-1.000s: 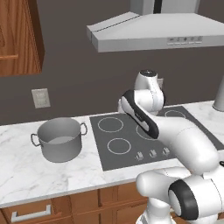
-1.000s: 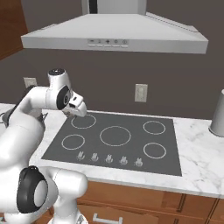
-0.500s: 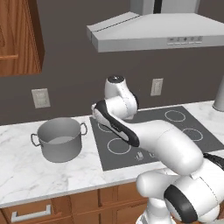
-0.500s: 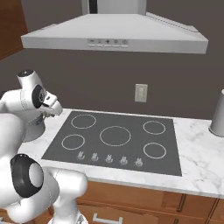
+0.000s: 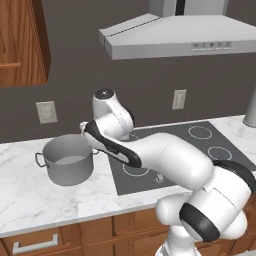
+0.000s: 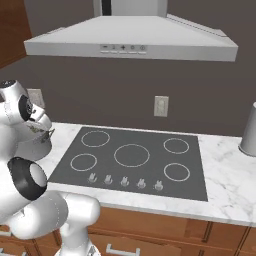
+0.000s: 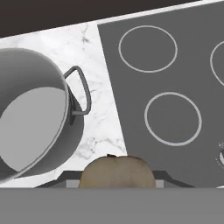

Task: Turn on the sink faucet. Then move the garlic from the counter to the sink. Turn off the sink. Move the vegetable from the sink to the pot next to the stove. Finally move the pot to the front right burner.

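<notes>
**Garlic in the jaws, pot just off to the side**

We start at the jaws (image 7: 117,183), and they are clenched on the garlic (image 7: 118,173): in the hand view the tan, rounded bulb sits right between the dark finger tips, its top bulging up into the picture. We judge the grip sits partway closed because the bulb is plump and fills the gap.

Moving outward, below the garlic we see white marble tabletop (image 7: 98,127), a bare strip between 2 bigger things. To one side is the pot (image 7: 33,113), lid off, open mouth showing a pale bottom with nothing in it that we can make out, one loop handle pointing toward the stove (image 7: 175,87). On the other side the dark cooktop shows its thin white rings.

So where is the garlic relative to its target? Near, but not over it: the pot's rim sits beside the bulb, not beneath it. In the left base view the arm reaches across the stove's left edge with the hand close to the pot (image 5: 67,160), which stands on the tabletop left of the cooktop.

We read this as the carry to the pot, with the sink steps apparently done. The open pot makes sense: the drop needs a clear mouth. The next move calls for shifting the hand over the opening before letting go; release from here and the bulb lands on marble and may roll. The front right burner (image 6: 177,172) waits for the final step.
</notes>
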Available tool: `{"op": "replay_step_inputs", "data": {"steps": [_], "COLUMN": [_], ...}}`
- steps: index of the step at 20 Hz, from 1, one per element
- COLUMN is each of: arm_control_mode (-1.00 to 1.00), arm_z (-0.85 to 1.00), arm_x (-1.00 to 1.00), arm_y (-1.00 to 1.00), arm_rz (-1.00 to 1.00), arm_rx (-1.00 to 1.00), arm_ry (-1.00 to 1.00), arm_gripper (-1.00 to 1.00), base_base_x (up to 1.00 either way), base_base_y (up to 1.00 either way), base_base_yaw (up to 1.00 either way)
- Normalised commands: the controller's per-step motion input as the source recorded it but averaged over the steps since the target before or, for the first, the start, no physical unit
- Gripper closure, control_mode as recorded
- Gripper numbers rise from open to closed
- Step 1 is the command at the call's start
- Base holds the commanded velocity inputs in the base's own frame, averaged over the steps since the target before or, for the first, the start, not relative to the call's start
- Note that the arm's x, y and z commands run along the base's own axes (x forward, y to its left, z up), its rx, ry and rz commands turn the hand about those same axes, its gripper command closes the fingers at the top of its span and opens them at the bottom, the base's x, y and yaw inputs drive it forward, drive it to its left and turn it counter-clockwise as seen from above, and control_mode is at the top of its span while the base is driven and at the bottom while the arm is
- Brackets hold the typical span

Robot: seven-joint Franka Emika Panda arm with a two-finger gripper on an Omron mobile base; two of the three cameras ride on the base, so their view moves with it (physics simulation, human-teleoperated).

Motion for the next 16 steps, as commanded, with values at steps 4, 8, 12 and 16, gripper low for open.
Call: {"op": "replay_step_inputs", "data": {"steps": [4,8,12,16], "arm_control_mode": [-1.0,-1.0,-1.0,-1.0], "arm_z": [0.0,0.0,-0.01,-0.11], "arm_x": [0.06,0.13,0.18,0.24], "arm_y": [0.64,0.48,0.38,0.31], "arm_rz": [0.0,0.0,0.0,0.0], "arm_rx": [0.0,0.0,0.0,0.0], "arm_ry": [0.0,0.0,0.0,0.01], "arm_gripper": [1.0,1.0,1.0,1.0], "base_base_x": [0.0,0.0,0.0,0.0], "base_base_y": [0.0,0.0,0.0,0.0], "base_base_yaw": [0.0,0.0,0.0,0.0]}}
